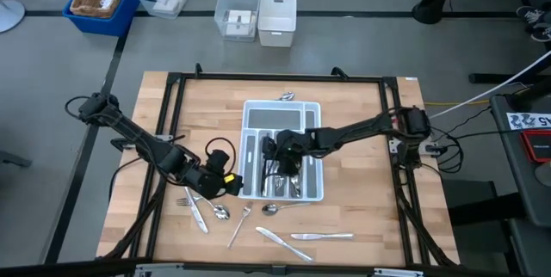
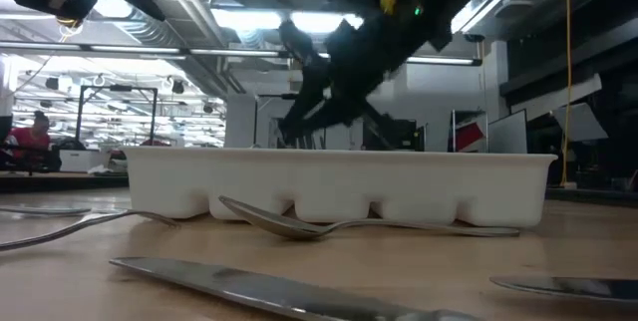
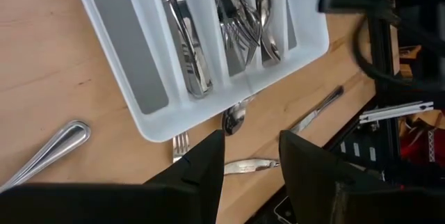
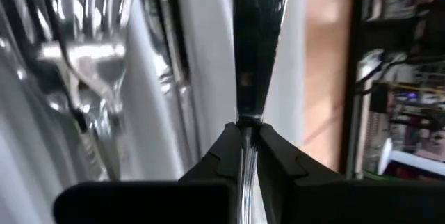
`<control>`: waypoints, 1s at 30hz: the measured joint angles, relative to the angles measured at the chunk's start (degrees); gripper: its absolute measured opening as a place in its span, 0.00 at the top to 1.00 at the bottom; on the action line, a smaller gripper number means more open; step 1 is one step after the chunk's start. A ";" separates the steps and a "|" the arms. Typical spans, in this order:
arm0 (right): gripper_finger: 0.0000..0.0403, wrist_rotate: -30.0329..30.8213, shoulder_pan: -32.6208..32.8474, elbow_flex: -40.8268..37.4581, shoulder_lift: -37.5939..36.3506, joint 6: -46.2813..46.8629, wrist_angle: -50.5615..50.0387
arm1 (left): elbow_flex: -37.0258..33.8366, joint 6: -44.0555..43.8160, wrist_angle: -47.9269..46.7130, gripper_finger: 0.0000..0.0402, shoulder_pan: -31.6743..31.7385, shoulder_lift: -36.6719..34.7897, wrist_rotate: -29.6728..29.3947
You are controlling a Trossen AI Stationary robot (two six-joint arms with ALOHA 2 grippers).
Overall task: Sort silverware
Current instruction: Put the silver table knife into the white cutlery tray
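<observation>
- Right gripper reaches over the white tray, above its middle slots; fingers clamped on a slim shiny piece of silverware, which runs straight out from the fingertips over the tray. Which kind of piece it is, I cannot tell.
- Left gripper hovers just beside the tray's near left corner, over the worktop; fingers apart, holding nothing.
- Sorted silverware lies in the tray's long slots: knives in one, forks and spoons in the neighbouring ones. The widest outer slot shows only its grey lining.
- Loose silverware lies on the worktop in front of the tray: a spoon touching or just beside the tray's near edge, a fork near the left gripper, two knives further toward the front edge, more pieces under the left gripper.
- One small shiny piece lies just beyond the tray's far edge.
- Low view: spoon resting against the tray wall, a knife blade in the foreground.
</observation>
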 joint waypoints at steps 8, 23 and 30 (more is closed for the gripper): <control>0.90 -0.11 -1.55 0.00 3.42 -0.05 0.80 | 0.00 1.05 -0.04 0.68 -0.02 0.00 -0.04; 0.65 10.88 -0.90 0.07 4.00 0.28 10.40 | 0.00 1.07 -0.22 0.68 -0.04 0.02 1.21; 0.68 20.53 0.30 1.50 1.36 1.84 9.56 | -0.01 -1.51 -2.40 0.68 -0.24 -0.07 15.56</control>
